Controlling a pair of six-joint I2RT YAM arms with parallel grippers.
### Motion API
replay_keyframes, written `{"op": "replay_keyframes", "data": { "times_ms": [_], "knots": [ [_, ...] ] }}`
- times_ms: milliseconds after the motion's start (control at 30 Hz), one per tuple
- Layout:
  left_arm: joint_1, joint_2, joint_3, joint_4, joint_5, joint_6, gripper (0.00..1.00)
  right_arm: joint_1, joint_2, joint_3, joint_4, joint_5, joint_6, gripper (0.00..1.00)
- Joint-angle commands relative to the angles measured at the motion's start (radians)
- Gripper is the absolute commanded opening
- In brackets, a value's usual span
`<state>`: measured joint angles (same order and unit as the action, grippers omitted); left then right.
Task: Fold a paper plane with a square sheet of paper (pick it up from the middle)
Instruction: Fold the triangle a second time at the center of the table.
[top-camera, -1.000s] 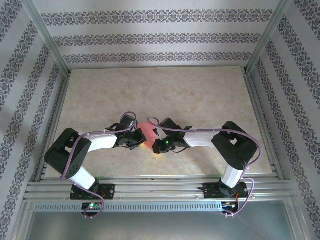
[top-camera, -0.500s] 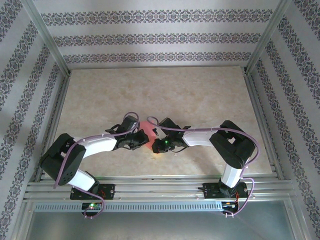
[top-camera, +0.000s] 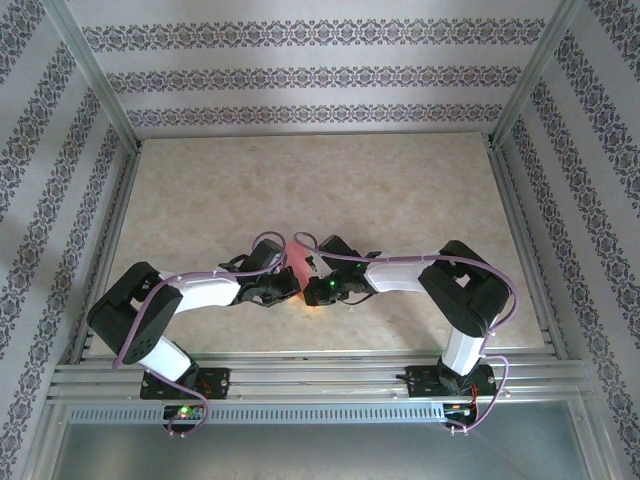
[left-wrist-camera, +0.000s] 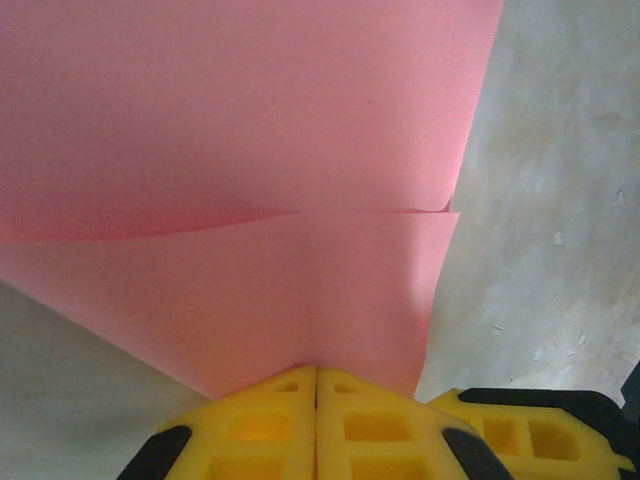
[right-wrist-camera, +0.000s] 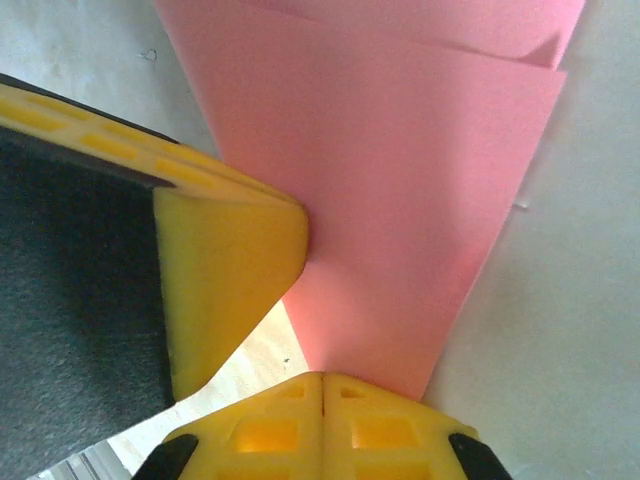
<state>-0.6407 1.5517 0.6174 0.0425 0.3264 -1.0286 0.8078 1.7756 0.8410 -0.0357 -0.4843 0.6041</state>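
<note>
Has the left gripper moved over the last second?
Yes. The left gripper has shifted slightly right, away from the left edge of the table, toward the right gripper.

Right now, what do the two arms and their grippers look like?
Both the left arm and right arm have white tubular links, black joint housings and looping purple cables. The left gripper and right gripper have yellow fingers moulded with square pockets. A green light glows near the right wrist.

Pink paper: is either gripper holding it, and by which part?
Both. The left gripper, jaws shut, pinches the folded pink paper at its narrowing near edge; the right gripper pinches it likewise at a tapered end.
</note>
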Motion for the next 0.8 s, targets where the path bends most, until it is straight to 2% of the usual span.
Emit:
{"op": "replay_keyframes", "data": {
  "times_ms": [0,200,600,767],
  "knots": [
    [0.005,0.012,-0.019,-0.017,-0.060,0.066,0.08,0.004,0.047,-0.021,-0.117,0.065,0.008,0.06],
    [0.077,-0.010,-0.031,-0.060,-0.069,0.133,0.08,0.005,0.066,-0.017,-0.210,0.126,-0.032,0.05],
    [0.350,0.017,-0.044,-0.105,0.000,0.279,0.09,0.006,0.083,-0.024,-0.231,0.140,-0.030,0.05],
    [0.422,-0.009,-0.001,-0.173,-0.001,0.337,0.09,0.005,0.078,-0.026,-0.227,0.135,-0.020,0.05]
  ]
}}
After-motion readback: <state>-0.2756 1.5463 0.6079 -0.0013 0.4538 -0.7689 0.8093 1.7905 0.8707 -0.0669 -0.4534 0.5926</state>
